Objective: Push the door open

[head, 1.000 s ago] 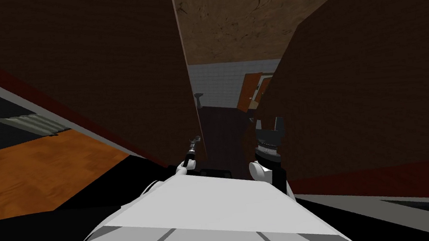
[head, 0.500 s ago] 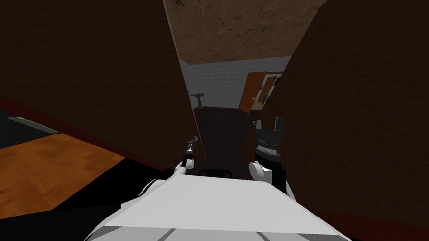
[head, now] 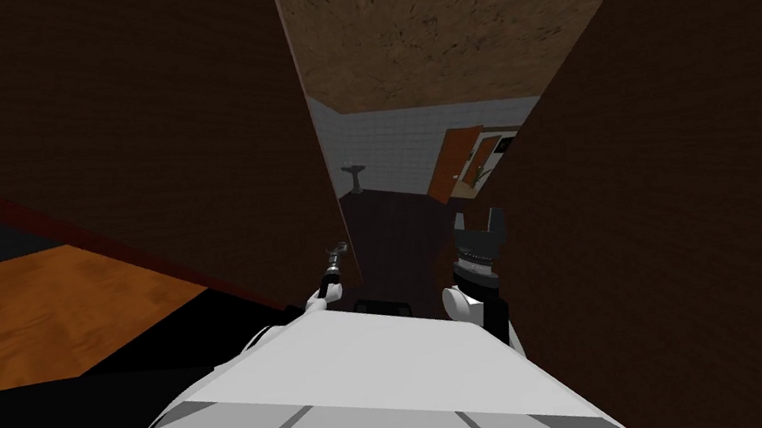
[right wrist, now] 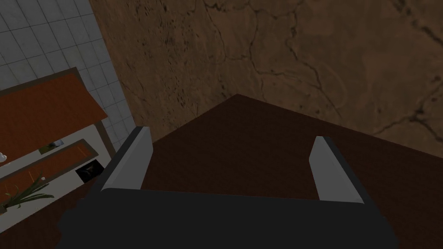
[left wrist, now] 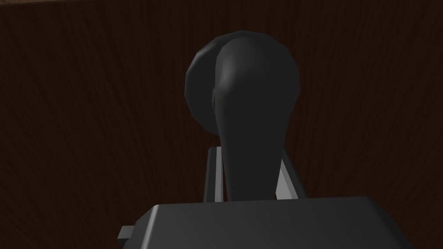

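The door point(head: 143, 116) is a big dark brown panel on my left, standing ajar, with its free edge running down to my left gripper point(head: 337, 250). In the left wrist view a dark lever handle point(left wrist: 251, 108) on a round base sits against the brown door face, and my left gripper point(left wrist: 249, 158) is shut on the lever, a light finger point(left wrist: 214, 177) showing on each side. My right gripper point(head: 478, 219) hovers open by the right side of the gap; its fingers point(right wrist: 138, 155) hold nothing.
A dark brown wall point(head: 675, 196) closes the right side. Through the gap lie a dark floor, a white tiled wall point(head: 399, 148), a small pedestal sink point(head: 354, 174) and an orange door leaf point(head: 457, 160). An orange wood floor point(head: 48, 318) lies far left.
The door's free edge has swung left and the gap is wider, showing more of the tiled room. My left gripper has followed with the handle. The right arm holds its pose.
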